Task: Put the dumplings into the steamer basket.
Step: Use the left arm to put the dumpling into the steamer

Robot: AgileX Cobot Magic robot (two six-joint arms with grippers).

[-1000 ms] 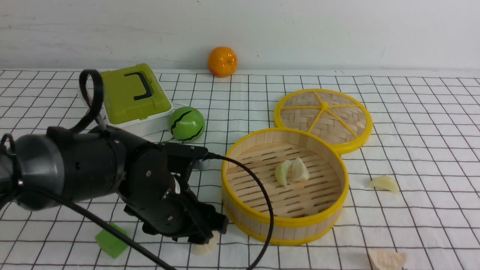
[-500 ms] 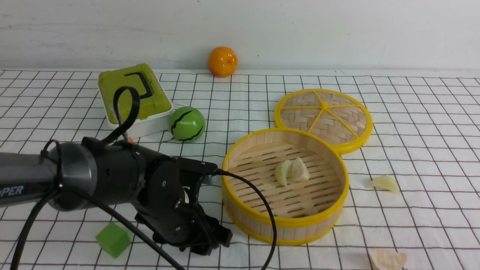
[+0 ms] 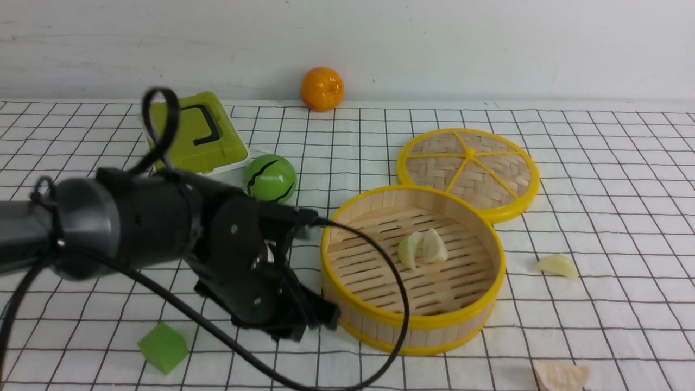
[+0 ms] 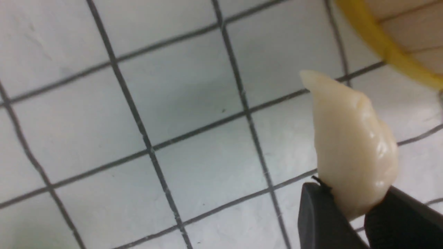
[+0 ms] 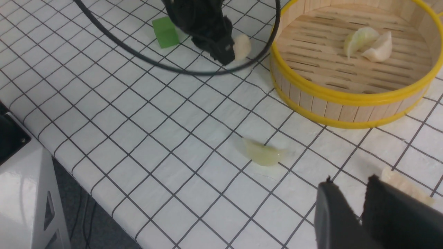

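Note:
My left gripper is shut on a cream dumpling and holds it above the cloth, just left of the steamer basket. The arm hides that dumpling in the front view; it shows in the right wrist view. Two dumplings lie on the basket's floor. One dumpling lies right of the basket, and another at the front right. A pale green one lies in front of the basket. My right gripper is partly open and empty, above the cloth beside the front-right dumpling.
The flat woven lid lies behind the basket. A green striped ball, a green box and an orange sit at the back left. A green cube lies front left. The table's front edge is near.
My left gripper closed on the dumpling that lay on the cloth under it, then lifted it and moved it slightly right, towards the basket.

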